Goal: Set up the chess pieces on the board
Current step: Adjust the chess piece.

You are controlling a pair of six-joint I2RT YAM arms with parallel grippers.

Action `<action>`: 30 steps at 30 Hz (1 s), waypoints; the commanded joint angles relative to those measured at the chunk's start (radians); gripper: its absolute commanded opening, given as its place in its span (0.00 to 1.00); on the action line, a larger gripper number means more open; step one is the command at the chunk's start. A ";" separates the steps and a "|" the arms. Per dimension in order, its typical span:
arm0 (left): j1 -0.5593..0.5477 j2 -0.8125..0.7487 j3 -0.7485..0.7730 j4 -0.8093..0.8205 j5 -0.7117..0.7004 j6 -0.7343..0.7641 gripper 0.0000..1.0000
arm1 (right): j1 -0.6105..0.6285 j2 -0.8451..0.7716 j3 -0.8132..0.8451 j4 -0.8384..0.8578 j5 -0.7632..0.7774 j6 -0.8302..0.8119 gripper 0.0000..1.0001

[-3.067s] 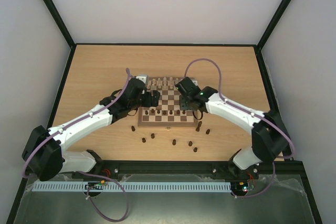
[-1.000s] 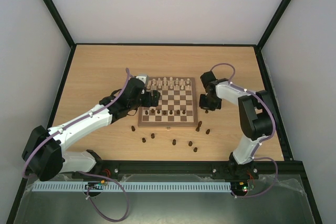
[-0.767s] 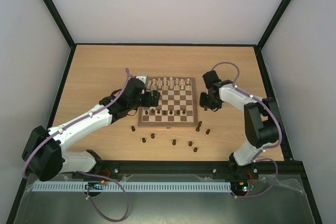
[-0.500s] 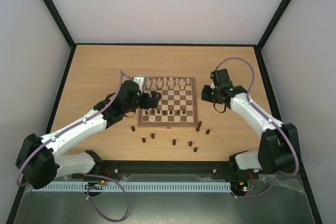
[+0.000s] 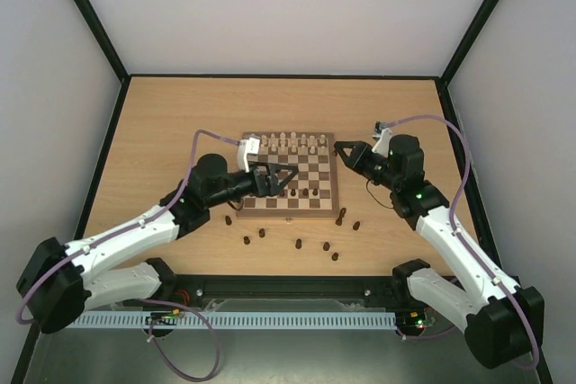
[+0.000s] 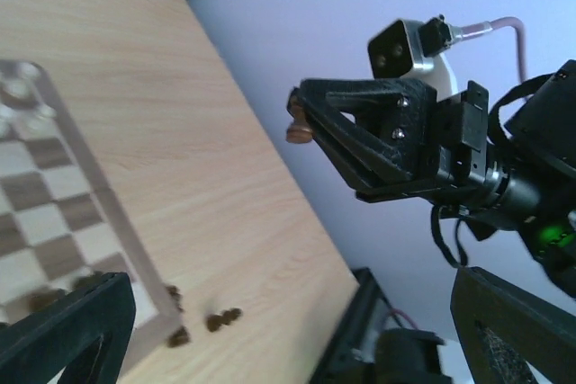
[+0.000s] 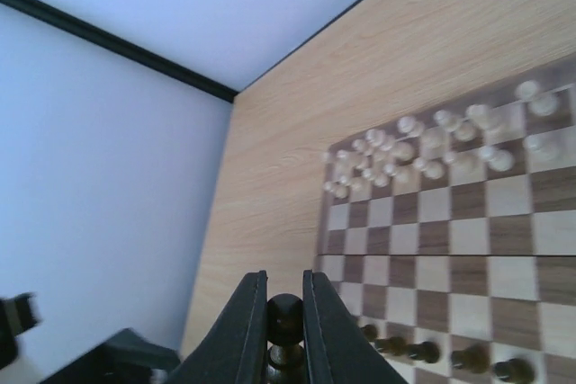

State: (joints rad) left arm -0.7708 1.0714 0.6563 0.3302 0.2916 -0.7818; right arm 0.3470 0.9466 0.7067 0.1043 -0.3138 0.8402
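Observation:
The board (image 5: pixel 288 212) lies mid-table, with several dark chess pieces (image 5: pixel 290 192) standing along its near rows. More dark pieces (image 5: pixel 298 244) lie loose on the table in front of it. My right gripper (image 5: pixel 342 152) hovers at the board's right edge, pointing left, and is shut on a dark chess piece (image 7: pixel 286 317). That piece also shows in the left wrist view (image 6: pixel 299 127). My left gripper (image 5: pixel 286 177) is open and empty over the board's near-left part, pointing right. Its fingers (image 6: pixel 72 334) stand wide apart.
Cream chessmen (image 5: pixel 288 141) fill the board's far rows and show in the right wrist view (image 7: pixel 423 146). Loose dark pieces (image 6: pixel 220 319) lie just off the board's near-right corner. Black frame rails run along the table's edges.
My right arm has swung back and up from beside the board's right edge, and its gripper now points left at the board. My left arm has drawn back and levelled out, pointing right.

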 commanded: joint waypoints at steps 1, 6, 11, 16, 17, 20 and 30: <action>-0.038 0.067 -0.041 0.324 0.119 -0.187 0.99 | 0.037 -0.057 -0.050 0.163 -0.052 0.145 0.06; -0.089 0.136 -0.026 0.455 0.108 -0.253 0.99 | 0.082 -0.086 -0.059 0.184 -0.052 0.181 0.06; -0.111 0.196 -0.008 0.530 0.100 -0.315 0.95 | 0.117 -0.117 -0.078 0.202 -0.049 0.203 0.06; -0.116 0.245 -0.017 0.625 0.090 -0.385 0.88 | 0.136 -0.150 -0.104 0.216 -0.056 0.220 0.06; -0.117 0.251 -0.020 0.643 0.086 -0.397 0.86 | 0.138 -0.159 -0.105 0.212 -0.057 0.219 0.06; -0.119 0.269 -0.027 0.686 0.072 -0.425 0.83 | 0.141 -0.179 -0.113 0.199 -0.055 0.216 0.06; -0.140 0.350 0.002 0.761 0.064 -0.489 0.68 | 0.150 -0.209 -0.136 0.209 -0.062 0.227 0.06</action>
State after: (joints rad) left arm -0.8970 1.3926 0.6235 0.9768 0.3626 -1.2377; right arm 0.4866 0.7570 0.5808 0.2756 -0.3588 1.0554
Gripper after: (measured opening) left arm 0.703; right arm 0.070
